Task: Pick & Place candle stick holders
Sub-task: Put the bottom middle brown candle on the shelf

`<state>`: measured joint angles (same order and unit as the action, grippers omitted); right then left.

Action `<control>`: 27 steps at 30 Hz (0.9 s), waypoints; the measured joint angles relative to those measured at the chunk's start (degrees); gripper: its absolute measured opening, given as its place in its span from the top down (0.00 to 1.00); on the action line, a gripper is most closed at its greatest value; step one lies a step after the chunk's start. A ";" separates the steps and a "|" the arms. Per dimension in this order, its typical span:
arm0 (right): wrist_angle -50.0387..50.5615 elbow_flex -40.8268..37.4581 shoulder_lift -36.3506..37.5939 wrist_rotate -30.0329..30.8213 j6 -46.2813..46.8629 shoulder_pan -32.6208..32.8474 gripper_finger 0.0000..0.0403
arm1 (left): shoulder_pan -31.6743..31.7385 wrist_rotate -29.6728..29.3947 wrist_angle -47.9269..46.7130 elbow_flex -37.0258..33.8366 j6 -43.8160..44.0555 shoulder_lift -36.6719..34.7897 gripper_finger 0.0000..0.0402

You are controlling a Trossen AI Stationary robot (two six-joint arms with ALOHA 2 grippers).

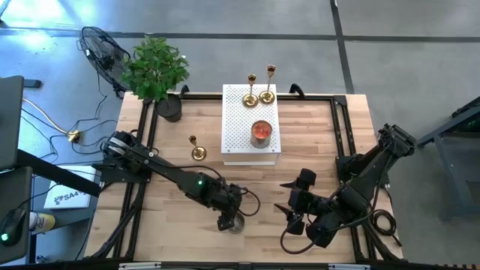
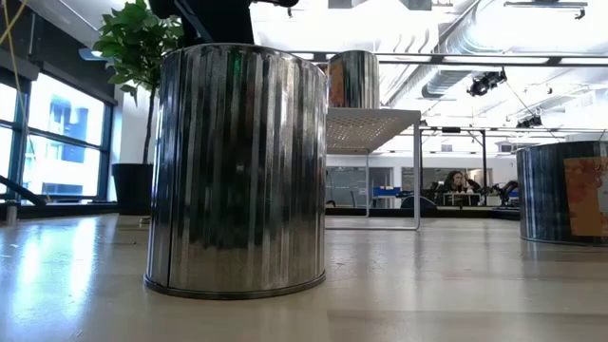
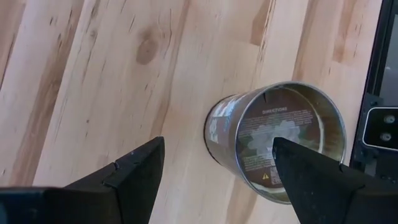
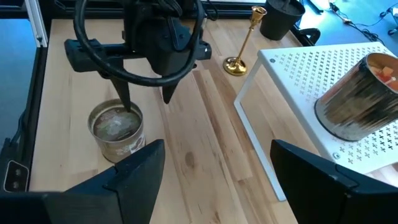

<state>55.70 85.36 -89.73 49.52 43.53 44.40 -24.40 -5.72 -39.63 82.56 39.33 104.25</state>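
Two gold candlesticks (image 1: pixel 250 90) (image 1: pixel 268 85) stand on their round bases on the far end of a white perforated riser (image 1: pixel 241 112). A third candlestick (image 1: pixel 196 148) stands on the table left of it and also shows in the right wrist view (image 4: pixel 239 56). My left gripper (image 1: pixel 227 220) is open over a metal tin (image 1: pixel 236 223) near the table's front edge. One finger is at the tin's mouth and one outside its wall (image 3: pixel 214 146). My right gripper (image 1: pixel 292 211) is open and empty to the right of the tin (image 4: pixel 217 162). My left gripper comes at the tin (image 4: pixel 117 130) from above, pointing down. One finger (image 4: pixel 126 99) is in the open mouth and the other (image 4: pixel 168 94) is outside the wall. I cannot tell whether either finger touches it. The tin stands upright on the table.
A tin holding a red candle (image 1: pixel 260 133) stands on the riser's near end. A potted plant (image 1: pixel 157 71) is at the far left corner. Another tin (image 2: pixel 565 195) shows at the right of the low view. Bare wood lies between the tin and the riser.
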 joint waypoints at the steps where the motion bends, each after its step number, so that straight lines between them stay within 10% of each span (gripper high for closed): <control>1: 0.00 0.00 0.00 0.00 -0.02 0.00 0.29 | 0.00 0.00 0.10 0.00 0.00 0.34 0.27; 27: -0.58 0.00 0.00 -0.17 0.04 0.70 0.29 | 0.04 -1.33 -1.48 -0.04 1.49 2.95 0.27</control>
<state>55.12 85.36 -89.73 49.34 43.57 45.11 -24.36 -7.05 -41.10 82.52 40.82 107.20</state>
